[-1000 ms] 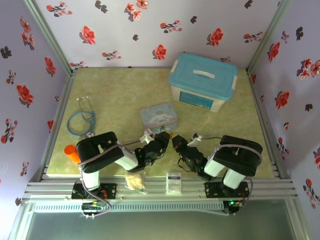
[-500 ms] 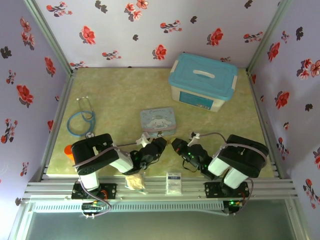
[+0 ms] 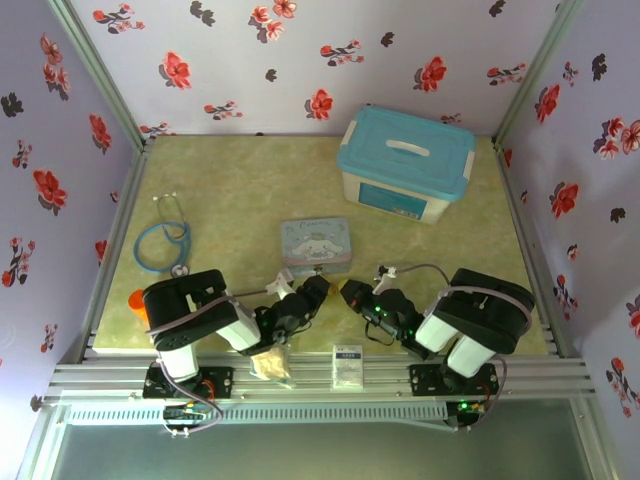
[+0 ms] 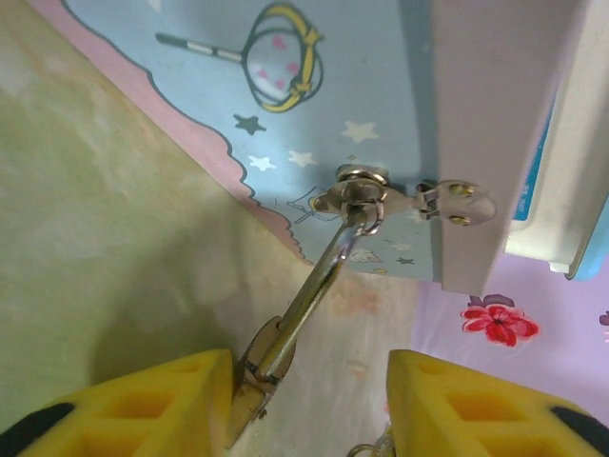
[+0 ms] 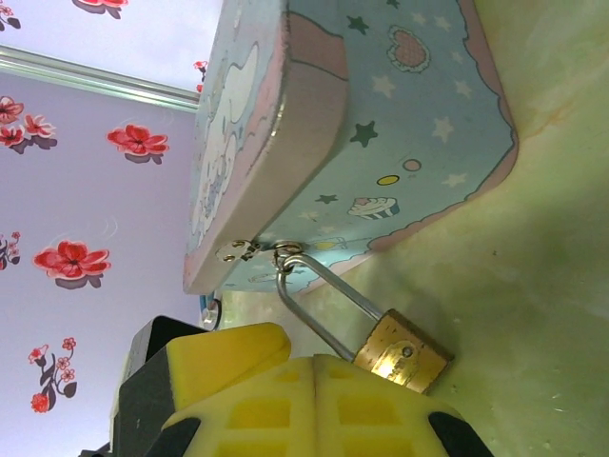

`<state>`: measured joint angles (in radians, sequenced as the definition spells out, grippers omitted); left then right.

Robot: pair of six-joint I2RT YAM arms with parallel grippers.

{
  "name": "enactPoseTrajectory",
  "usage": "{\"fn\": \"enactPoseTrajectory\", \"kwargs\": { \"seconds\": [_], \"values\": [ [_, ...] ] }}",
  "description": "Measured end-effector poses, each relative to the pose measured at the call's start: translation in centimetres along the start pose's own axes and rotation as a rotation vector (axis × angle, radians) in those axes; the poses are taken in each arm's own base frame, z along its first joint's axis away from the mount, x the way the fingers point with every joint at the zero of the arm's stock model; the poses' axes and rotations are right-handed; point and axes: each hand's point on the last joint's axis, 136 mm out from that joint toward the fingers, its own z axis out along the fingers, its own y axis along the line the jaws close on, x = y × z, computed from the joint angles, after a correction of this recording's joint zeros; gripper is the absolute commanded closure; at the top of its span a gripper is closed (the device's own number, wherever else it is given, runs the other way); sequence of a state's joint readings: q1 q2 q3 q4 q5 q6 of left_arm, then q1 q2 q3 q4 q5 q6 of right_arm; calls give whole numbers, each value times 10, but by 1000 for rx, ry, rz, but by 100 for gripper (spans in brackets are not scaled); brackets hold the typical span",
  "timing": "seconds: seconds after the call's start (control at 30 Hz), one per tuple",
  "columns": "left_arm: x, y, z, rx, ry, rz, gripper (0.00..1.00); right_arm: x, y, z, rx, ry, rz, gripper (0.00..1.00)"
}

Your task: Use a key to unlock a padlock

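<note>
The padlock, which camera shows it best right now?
The right wrist view: the padlock shows its brass body and whole shackle, hooked through the hasp of the tin. The left wrist view shows the shackle edge-on, the body mostly hidden low in the frame. From the top camera it is too small to make out.

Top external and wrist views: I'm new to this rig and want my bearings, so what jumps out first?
The brass padlock is hooked by its silvery shackle through the clasp of the pale blue cartoon tin, at the table's front middle. Behind it to the right stands a teal-lidded storage box; a blue stethoscope lies at the left.
</note>
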<state>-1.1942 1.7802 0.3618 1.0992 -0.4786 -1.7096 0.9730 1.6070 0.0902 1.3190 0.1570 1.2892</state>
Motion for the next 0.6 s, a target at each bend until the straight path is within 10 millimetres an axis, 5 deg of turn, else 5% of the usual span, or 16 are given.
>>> {"fn": "enactPoseTrajectory", "kwargs": {
  "seconds": [0.3,0.6],
  "values": [
    [-6,-20,-20,48,-24,6,35,-16,28,-10,-49,-63,-8,100],
    [-2,-66,-34,184,-32,-23,24,-34,105,-43,-165,-181,-110,100]
  ]
}}
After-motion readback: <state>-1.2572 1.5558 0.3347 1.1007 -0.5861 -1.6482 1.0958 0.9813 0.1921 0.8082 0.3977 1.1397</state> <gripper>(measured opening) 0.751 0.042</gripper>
